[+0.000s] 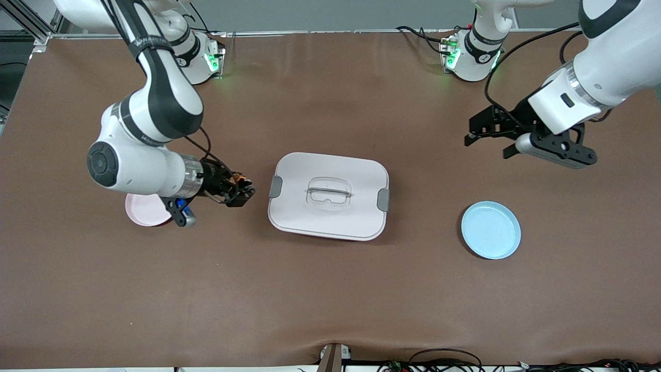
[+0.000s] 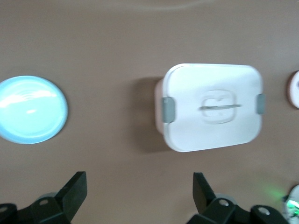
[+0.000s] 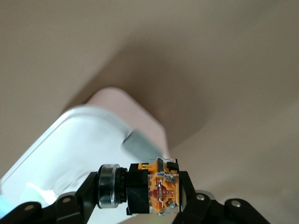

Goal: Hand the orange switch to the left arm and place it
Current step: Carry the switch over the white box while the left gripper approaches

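The blue plate [image 1: 490,230] lies bare; right fingers [image 3: 187,186] pinch the orange switch [image 1: 238,180], left fingers [image 2: 74,191] spread wide.

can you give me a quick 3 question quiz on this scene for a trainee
1. True or false: the right gripper is shut on the orange switch.
2. Which plate lies toward the left arm's end of the table? A) pink plate B) blue plate C) neither
3. Fill in: the left gripper, fingers open and holding nothing, hangs over the table near the ____ plate.

Key
1. True; it holds the switch beside the box, at the end where the pink plate lies.
2. B; the blue plate is at that end.
3. blue
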Robot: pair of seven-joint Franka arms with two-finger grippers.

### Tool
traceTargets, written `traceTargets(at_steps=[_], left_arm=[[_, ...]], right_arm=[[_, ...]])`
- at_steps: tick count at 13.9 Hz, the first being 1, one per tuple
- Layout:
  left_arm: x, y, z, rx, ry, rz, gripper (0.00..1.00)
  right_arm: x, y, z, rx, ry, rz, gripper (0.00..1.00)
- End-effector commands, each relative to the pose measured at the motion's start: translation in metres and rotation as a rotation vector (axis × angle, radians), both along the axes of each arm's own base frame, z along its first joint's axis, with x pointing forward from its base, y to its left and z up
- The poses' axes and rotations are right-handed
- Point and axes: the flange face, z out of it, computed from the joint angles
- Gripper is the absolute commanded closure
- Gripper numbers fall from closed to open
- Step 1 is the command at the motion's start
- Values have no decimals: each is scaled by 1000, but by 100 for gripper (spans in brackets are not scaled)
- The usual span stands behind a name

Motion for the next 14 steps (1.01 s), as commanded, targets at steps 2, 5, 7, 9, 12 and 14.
traceTargets(at_steps=[2, 5, 7, 9, 12, 14], left_arm=[[18, -25, -19, -194, 18, -5, 0], [22, -67, -29, -303, 10, 26, 3], [27, -84, -39, -344, 35, 95, 8], [26, -100, -44, -364, 74, 168, 12], [29, -121, -59, -412, 115, 243, 13], [30, -132, -71, -437, 132, 256, 13]], right_arm=[[4, 39, 29, 50, 31, -115, 100], [0, 71, 47, 87, 34, -176, 100], [2, 86, 53, 97, 22, -212, 100], [5, 106, 56, 107, 16, -240, 100], [12, 129, 60, 134, -3, -297, 100], [16, 136, 62, 141, -3, -318, 100]])
